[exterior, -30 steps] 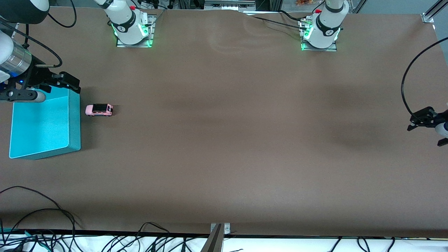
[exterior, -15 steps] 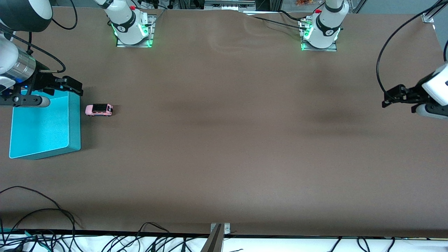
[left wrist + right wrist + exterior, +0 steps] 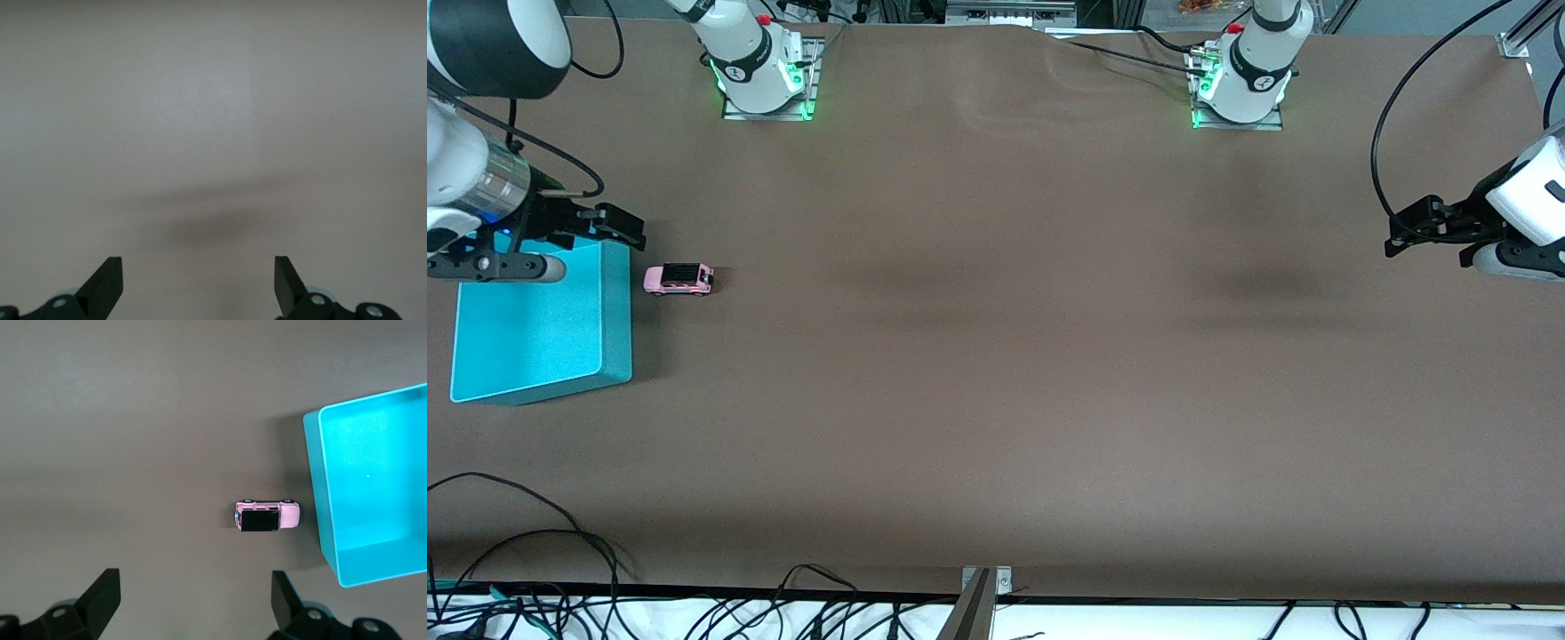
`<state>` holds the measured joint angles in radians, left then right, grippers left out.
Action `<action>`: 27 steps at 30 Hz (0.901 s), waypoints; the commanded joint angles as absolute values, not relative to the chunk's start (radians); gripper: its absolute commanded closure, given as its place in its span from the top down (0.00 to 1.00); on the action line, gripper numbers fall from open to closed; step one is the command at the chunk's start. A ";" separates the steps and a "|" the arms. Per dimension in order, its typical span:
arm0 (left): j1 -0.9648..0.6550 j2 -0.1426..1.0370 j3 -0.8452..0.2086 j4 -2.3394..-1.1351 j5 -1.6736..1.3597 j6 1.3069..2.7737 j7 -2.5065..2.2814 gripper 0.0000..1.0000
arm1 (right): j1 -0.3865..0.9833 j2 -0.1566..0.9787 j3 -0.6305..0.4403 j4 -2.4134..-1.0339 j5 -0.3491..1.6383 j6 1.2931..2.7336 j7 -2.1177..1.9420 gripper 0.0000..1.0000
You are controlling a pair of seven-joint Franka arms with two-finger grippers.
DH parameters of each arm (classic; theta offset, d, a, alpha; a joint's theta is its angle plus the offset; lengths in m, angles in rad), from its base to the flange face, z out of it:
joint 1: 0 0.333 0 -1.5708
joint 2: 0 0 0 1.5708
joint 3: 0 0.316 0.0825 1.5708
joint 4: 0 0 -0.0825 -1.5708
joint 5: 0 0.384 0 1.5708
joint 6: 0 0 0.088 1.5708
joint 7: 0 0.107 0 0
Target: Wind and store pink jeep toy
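The pink jeep toy (image 3: 679, 279) stands on its wheels on the brown table, just beside the turquoise bin (image 3: 534, 329) at the right arm's end. In the right wrist view the pink jeep toy (image 3: 267, 515) shows its black rear roof, a small gap away from the bin's wall (image 3: 319, 487). My right gripper (image 3: 627, 229) hangs open over the bin's corner closest to the jeep; its fingers (image 3: 107, 587) hold nothing, and the right gripper (image 3: 195, 580) looks down on the jeep and the bin. My left gripper (image 3: 1405, 233) hangs open over bare table at the left arm's end; the left gripper (image 3: 199, 263) is empty.
The bin is empty inside. Both robot bases (image 3: 763, 76) stand along the table's edge farthest from the front camera. Loose black cables (image 3: 534, 551) lie along the table's edge nearest to it. A metal bracket (image 3: 985, 582) sits at the middle of that edge.
My right gripper has crept from over the bin toward the jeep. My left arm has swung in from the table's end, toward the middle. The jeep and bin have not moved.
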<state>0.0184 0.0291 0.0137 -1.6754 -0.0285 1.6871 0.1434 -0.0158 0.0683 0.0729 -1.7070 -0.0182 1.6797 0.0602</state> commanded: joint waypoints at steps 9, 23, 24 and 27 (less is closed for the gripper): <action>0.018 0.018 -0.029 -1.637 -0.006 1.637 0.094 1.00 | -0.017 0.012 0.074 -2.011 -0.023 1.965 0.057 1.00; 0.017 0.038 -0.029 -1.624 -0.011 1.596 0.106 1.00 | -0.020 0.023 0.058 -2.266 -0.023 2.235 0.060 1.00; 0.012 0.052 -0.032 -1.620 -0.006 1.582 0.098 1.00 | -0.020 0.023 0.054 -2.281 -0.023 2.253 0.060 1.00; 0.015 0.066 -0.035 -1.598 -0.006 1.574 0.097 1.00 | -0.020 0.023 0.035 -2.321 -0.023 2.289 0.058 1.00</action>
